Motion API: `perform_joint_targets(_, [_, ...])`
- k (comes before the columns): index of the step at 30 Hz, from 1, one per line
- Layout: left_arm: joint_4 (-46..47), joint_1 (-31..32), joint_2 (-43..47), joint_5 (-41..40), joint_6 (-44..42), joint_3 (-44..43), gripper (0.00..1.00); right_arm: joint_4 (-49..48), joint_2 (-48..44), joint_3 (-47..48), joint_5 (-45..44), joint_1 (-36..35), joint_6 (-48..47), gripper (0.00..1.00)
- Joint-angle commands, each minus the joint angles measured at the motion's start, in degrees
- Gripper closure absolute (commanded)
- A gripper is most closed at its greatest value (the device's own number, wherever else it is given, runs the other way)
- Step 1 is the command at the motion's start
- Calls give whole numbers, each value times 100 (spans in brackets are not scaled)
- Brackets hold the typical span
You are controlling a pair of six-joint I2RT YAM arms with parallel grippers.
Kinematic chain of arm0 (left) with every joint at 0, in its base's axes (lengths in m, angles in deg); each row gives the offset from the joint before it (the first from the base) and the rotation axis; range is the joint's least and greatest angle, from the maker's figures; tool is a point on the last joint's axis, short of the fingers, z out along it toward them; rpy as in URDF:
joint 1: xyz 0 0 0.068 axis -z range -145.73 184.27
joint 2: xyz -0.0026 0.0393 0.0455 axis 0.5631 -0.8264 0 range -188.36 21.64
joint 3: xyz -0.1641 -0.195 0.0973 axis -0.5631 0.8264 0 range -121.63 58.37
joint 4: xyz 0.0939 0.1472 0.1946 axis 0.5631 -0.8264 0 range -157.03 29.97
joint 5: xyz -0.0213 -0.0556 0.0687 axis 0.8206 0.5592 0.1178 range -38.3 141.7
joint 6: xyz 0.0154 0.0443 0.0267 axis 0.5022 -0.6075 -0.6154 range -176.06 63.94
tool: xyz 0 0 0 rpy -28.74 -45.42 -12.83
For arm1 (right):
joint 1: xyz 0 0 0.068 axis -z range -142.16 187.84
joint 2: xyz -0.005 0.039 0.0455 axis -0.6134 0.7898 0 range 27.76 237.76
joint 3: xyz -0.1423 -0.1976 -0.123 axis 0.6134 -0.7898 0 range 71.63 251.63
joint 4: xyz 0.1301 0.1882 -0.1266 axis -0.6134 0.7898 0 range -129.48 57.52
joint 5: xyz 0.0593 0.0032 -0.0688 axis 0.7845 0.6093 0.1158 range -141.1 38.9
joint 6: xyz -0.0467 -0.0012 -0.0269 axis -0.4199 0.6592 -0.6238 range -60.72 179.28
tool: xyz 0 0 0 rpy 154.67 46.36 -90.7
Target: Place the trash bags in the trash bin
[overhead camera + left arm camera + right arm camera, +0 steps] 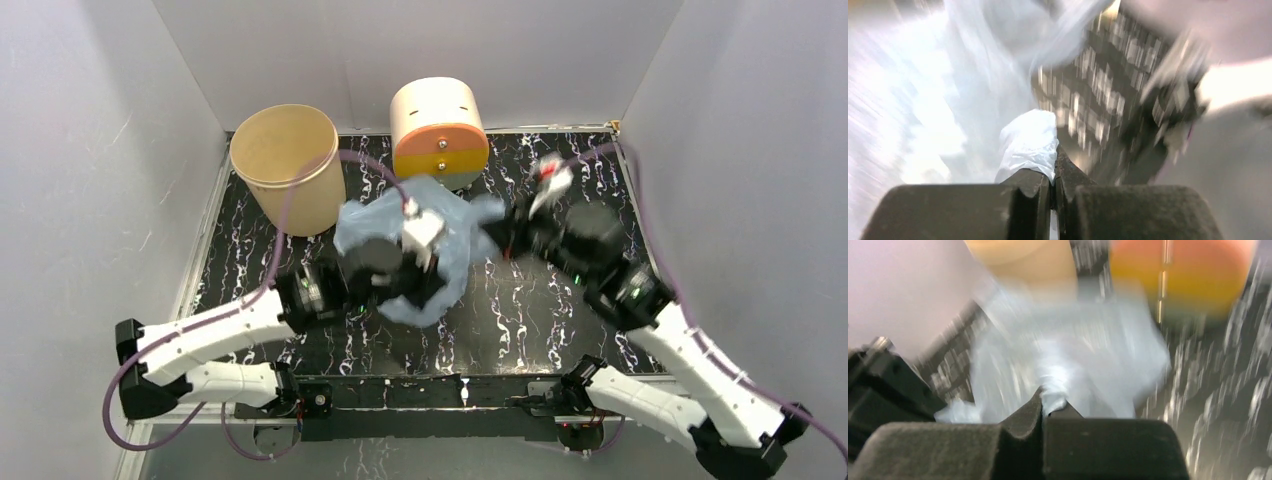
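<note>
Trash bag: pale-blue film, crumpled, spread between both arms over tabletop centre. Not in trash bin, which stands at back-left corner.
Left gripper: jaws clamped on bunched film.
Right gripper: jaws clamped on another bunch.
Handling, judged: very light, floppy, slippery; likely to billow, snag, tear. Take hold at gathered folds, not single layer.

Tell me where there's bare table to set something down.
Bare mat: the near strip between the two arm bases, in front of the trash bag; and the left edge in front of the trash bin. Crowded: the middle, where the left gripper and right gripper pinch it.
</note>
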Motion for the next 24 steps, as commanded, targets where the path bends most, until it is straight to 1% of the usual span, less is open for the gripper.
perform_joint_targets(1, [-659, -33, -622, -1279, -2141, -4652, 100, -1007, 969, 3209, -26, 4, -1692, 100])
perform_joint_targets(2, [-564, -33, -650, -995, -2444, -5145, 100, -1306, 966, 3546, 438, 0, -1855, 100])
perform_joint_targets(3, [-366, -33, -538, -628, -2701, -5290, 100, -1737, 807, 3549, 834, 4, -1988, 100])
perform_joint_targets(4, [-144, -33, -347, -240, -2798, -5149, 100, -2170, 555, 3253, 1087, 4, -2064, 100])
perform_joint_targets(5, [64, -33, -41, 29, -2801, -4751, 100, -2568, 226, 2815, 1255, 4, -2085, 100])
perform_joint_targets(6, [282, -33, 303, 227, -2721, -4172, 100, -2718, -87, 2143, 1358, -3, -2107, 100])
perform_joint_targets(7, [448, -33, 651, 330, -2505, -3402, 100, -2630, -372, 1552, 1349, -1, -2125, 100])
perform_joint_targets(8, [574, -33, 1000, 328, -2166, -2597, 100, -2323, -628, 969, 1208, 3, -2033, 100])
perform_joint_targets(9, [700, -33, 1283, 227, -1705, -1614, 100, -1917, -797, 377, 1020, 1, -1718, 100])
perform_joint_targets(10, [895, -33, 1520, 133, -1081, -636, 100, -1451, -937, -273, 934, 1, -1142, 100])
perform_joint_targets(12, [1376, -27, 1572, 582, 300, 1275, 100, -836, -966, -1454, 1080, 3, -93, 100])
perform_joint_targets(13, [1893, 37, 1423, 956, 1017, 2056, 100, -586, -954, -1846, 1058, 2, 509, 100])
perform_joint_targets(14, [2596, 254, 1255, 1076, 1584, 3034, 100, -466, -978, -2124, 1034, 4, 945, 100])
perform_joint_targets(15, [3044, 568, 1094, 842, 1955, 3487, 100, -463, -1061, -2322, 911, 2, 1295, 100])
perform_joint_targets(16, [3230, 878, 1001, 353, 2094, 3666, 100, -565, -1177, -2403, 727, 3, 1428, 100])
perform_joint_targets(17, [3109, 1009, 927, 52, 2026, 3581, 100, -771, -1295, -2403, 552, 0, 1357, 100])
perform_joint_targets(18, [2758, 1028, 875, -136, 1778, 3247, 100, -1004, -1379, -2297, 267, 4, 1215, 100])
perform_joint_targets(19, [2202, 1019, 834, -411, 1408, 2733, 100, -1212, -1385, -2117, -112, 3, 1054, 100])
perform_joint_targets(21, [1137, 1001, 682, -1242, 458, 1396, 100, -1747, -1066, -1488, -646, 4, 390, 100])
perform_joint_targets(22, [722, 961, 554, -1668, -124, 586, 100, -2044, -762, -981, -694, 2, -154, 100])
perform_joint_targets(23, [407, 877, 368, -1907, -928, -277, 100, -2107, -345, -340, -626, 6, -734, 100])
perform_joint_targets(24, [122, 771, 153, -2049, -1480, -1192, 100, -2059, 82, 406, -509, 3, -1244, 100])
